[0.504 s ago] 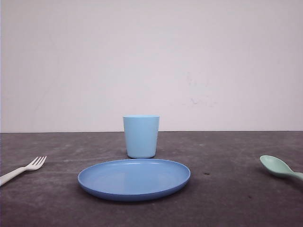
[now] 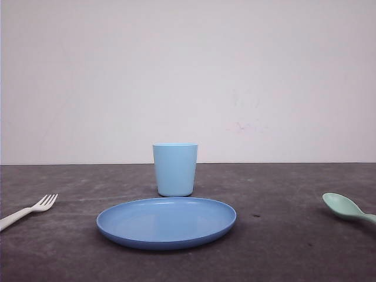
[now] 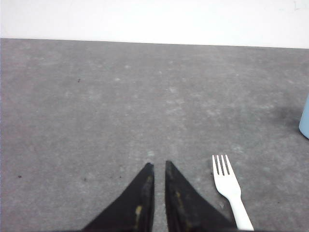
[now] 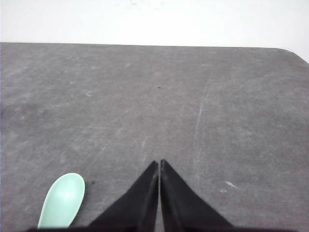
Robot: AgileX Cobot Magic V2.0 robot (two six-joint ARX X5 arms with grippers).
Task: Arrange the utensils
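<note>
the left gripper (image 3: 157, 165) hangs over bare dark table (image 3: 96, 96), its two black fingers (image 3: 140, 193) drawn nearly together, only a thin slit between the tips and nothing held in it. the fingers point toward the far edge of the table and the pale wall (image 3: 154, 17) beyond. the tips do not touch the surface. the white fork (image 3: 229, 188) lies flat just beside this gripper, on the side toward the cup, its four tines pointing the same way as the fingers; the end of its handle is cut off at the frame edge. a sliver of the light blue cup (image 3: 305, 121) shows further out on that same side, mostly cut off.

in the front view the fork (image 2: 29, 210) lies at the far left with its handle running out of frame, the blue plate (image 2: 166, 222) sits in the middle with the cup (image 2: 175, 169) upright just behind it, and the mint-green spoon (image 2: 346, 208) lies at the far right, bowl toward the plate, handle cut off. both utensils are well apart from the plate.

the right gripper (image 4: 159, 164) is posed the same way, fingers pressed together at the tips, gripping nothing, above scuffed table. the spoon (image 4: 63, 199) lies near it on the side toward the plate, bowl up and pointing forward, its handle hidden at the frame edge. nothing lies between either gripper and its utensil.
</note>
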